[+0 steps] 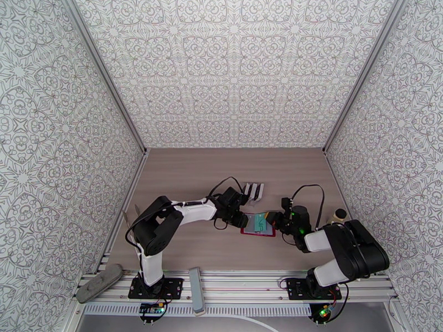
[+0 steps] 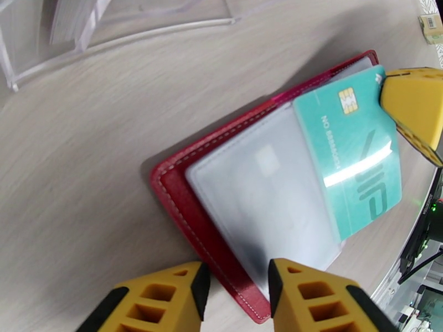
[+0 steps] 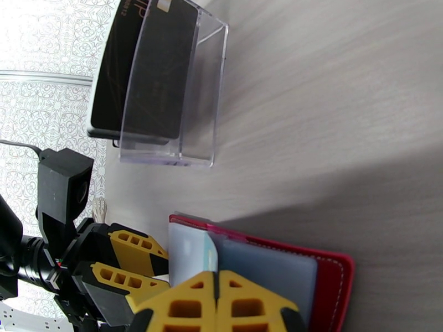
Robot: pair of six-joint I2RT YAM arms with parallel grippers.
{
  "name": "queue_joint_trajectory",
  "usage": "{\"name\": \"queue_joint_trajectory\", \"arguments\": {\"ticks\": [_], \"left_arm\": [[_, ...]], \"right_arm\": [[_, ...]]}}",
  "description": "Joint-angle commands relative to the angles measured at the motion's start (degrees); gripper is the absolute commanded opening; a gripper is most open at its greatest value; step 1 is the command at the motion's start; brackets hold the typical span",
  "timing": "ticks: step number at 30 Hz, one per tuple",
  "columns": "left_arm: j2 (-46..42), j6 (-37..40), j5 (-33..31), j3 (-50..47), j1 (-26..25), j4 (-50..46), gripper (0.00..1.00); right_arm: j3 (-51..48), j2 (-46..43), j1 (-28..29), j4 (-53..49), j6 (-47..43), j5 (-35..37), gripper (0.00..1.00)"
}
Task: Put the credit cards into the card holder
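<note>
The card holder [image 1: 258, 233] lies open and flat on the table [image 1: 210, 172], clear pockets upward, between the two tools. A teal card [image 2: 354, 156] has one long edge tucked under a clear pocket, with the rest protruding at an angle. The right tool [image 3: 216, 280] is pinched closed on that card's outer edge. The left tool [image 2: 235, 280] stands at a narrow gap, its tips straddling the holder's near corner. Near the holder, black cards [image 3: 147, 73] stand upright in a clear stand [image 3: 213, 106].

Robot lab test booth, patterned panel walls [image 1: 232, 67], wood-grain tabletop [image 1: 183, 178], aluminium rail frame [image 1: 238, 283], robot arms [image 1: 166, 222] bolted on
</note>
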Motion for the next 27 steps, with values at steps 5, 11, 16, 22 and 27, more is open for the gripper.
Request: {"name": "queue_joint_trajectory", "arguments": {"ticks": [5, 11, 16, 22, 27], "left_arm": [[6.6, -1.5, -2.6, -4.2, -0.2, -2.2, 0.38], [6.8, -1.6, -2.0, -4.1, -0.5, -2.0, 0.38], [6.6, -1.9, -1.9, -4.3, -1.1, -1.7, 0.38], [6.3, -2.2, -1.8, -4.8, -1.1, -1.4, 0.38], [5.8, -2.3, -1.8, -5.6, -1.0, -0.8, 0.37]], "right_arm": [[-1.3, 0.7, -0.2, 0.4, 0.2, -1.8, 0.0], [-0.7, 1.3, 0.9, 0.8, 0.5, -1.1, 0.0], [-0.1, 1.9, 1.9, 0.7, 1.1, 0.0, 0.0], [0.4, 2.9, 2.7, 1.2, 1.4, 0.8, 0.0], [0.9, 3.9, 3.1, 1.2, 1.6, 1.2, 0.01]]}}
